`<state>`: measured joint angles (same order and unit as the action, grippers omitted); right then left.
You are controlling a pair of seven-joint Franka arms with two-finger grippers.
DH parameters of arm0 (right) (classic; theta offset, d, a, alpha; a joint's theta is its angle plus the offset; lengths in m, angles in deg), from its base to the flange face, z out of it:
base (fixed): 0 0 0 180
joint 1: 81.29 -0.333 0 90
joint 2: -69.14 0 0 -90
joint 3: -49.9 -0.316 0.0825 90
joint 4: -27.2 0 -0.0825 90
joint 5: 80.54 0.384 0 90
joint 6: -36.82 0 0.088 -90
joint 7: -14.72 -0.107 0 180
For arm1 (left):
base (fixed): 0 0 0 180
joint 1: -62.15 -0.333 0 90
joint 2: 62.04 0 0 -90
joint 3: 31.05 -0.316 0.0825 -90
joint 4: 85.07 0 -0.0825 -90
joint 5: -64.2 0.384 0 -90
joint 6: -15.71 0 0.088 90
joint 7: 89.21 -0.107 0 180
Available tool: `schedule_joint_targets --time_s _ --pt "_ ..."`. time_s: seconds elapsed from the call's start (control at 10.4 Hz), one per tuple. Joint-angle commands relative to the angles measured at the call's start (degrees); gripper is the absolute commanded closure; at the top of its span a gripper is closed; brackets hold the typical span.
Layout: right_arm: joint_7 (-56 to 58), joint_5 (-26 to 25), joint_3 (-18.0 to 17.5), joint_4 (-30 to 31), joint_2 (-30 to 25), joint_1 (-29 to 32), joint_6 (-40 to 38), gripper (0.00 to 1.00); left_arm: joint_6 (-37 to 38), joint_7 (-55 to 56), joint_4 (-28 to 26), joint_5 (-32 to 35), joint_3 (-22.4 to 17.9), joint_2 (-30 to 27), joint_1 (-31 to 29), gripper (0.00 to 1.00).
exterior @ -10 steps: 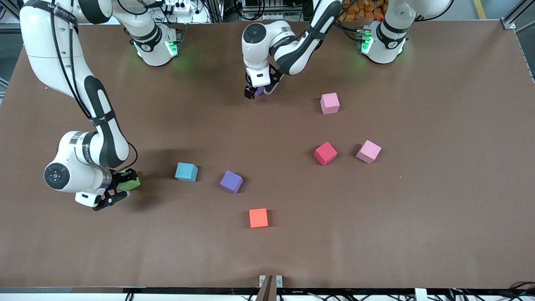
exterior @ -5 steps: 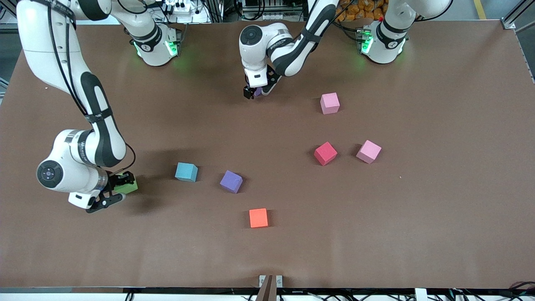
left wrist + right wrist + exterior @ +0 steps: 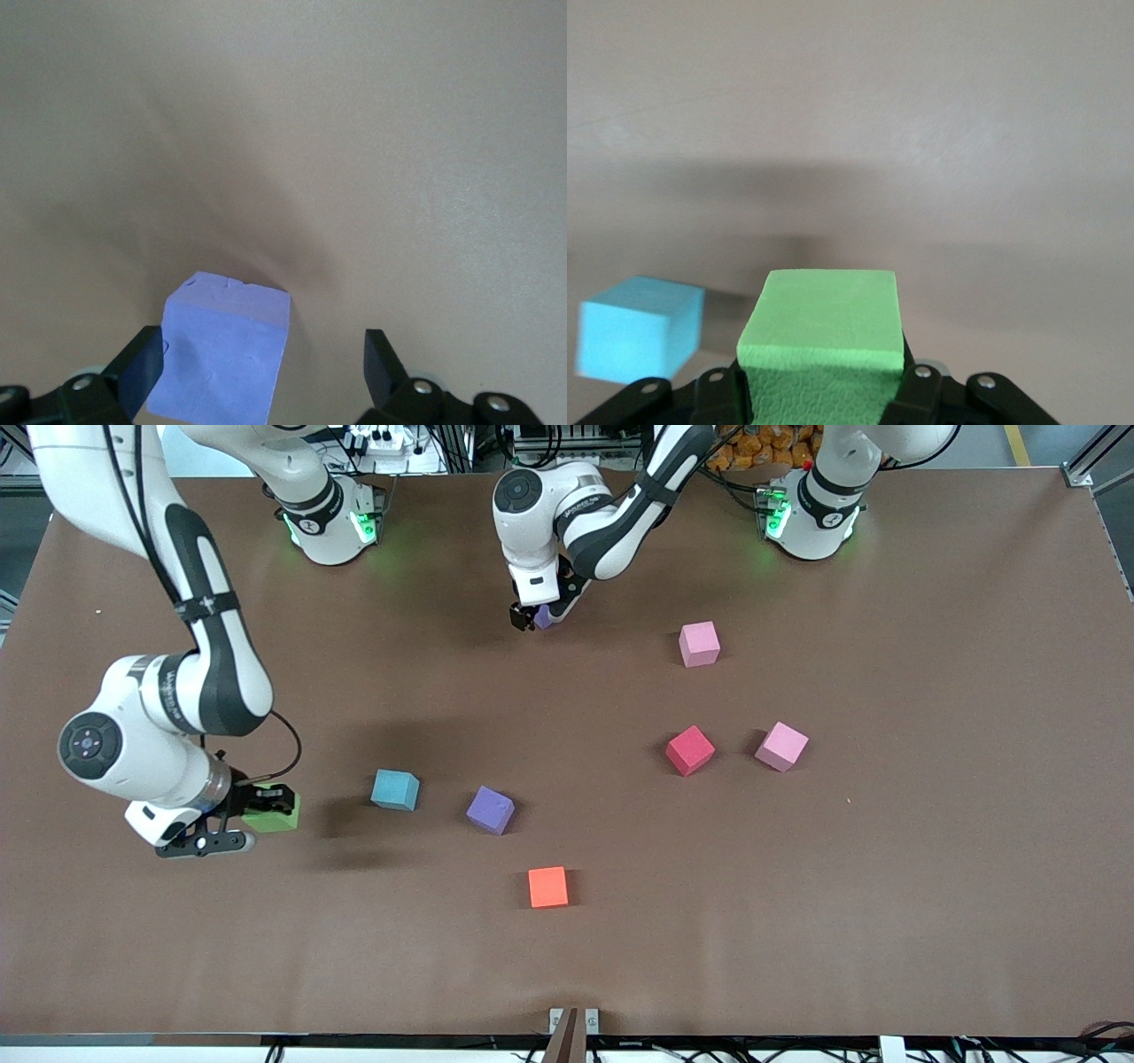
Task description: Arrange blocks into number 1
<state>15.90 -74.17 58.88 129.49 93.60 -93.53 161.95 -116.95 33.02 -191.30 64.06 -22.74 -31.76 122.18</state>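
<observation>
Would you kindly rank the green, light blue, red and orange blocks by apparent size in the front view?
1. Light blue block, red block and orange block: they look alike, so I cannot rank them.
2. Green block: shows smallest, but only because the right gripper clamped on it hides part.

**Eight foam cubes, scattered**

Green matte foam cube is clamped off the table. One purple foam cube sits near the bases; the other lies between the light-blue cube and orange cube. Red cube sits beside one pink cube; another pink cube lies farther back.
</observation>
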Motion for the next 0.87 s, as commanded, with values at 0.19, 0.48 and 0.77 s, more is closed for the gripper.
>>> schedule_joint_targets --time_s 0.19,0.48,0.77 --pt "-4.51 3.30 0.43 5.80 -5.03 -1.47 0.91 0.48 1.00 1.42 0.94 0.57 0.30 2.67 0.26 0.00" --pt "-6.10 3.30 0.43 5.90 -5.30 -2.17 0.73 0.47 0.91 1.43 3.74 0.57 0.48 5.66 0.35 0.00" --pt "-6.10 3.30 0.43 5.90 -5.30 -2.17 0.56 0.47 0.91 0.99 4.63 0.74 1.88 5.75 0.96 0.00"
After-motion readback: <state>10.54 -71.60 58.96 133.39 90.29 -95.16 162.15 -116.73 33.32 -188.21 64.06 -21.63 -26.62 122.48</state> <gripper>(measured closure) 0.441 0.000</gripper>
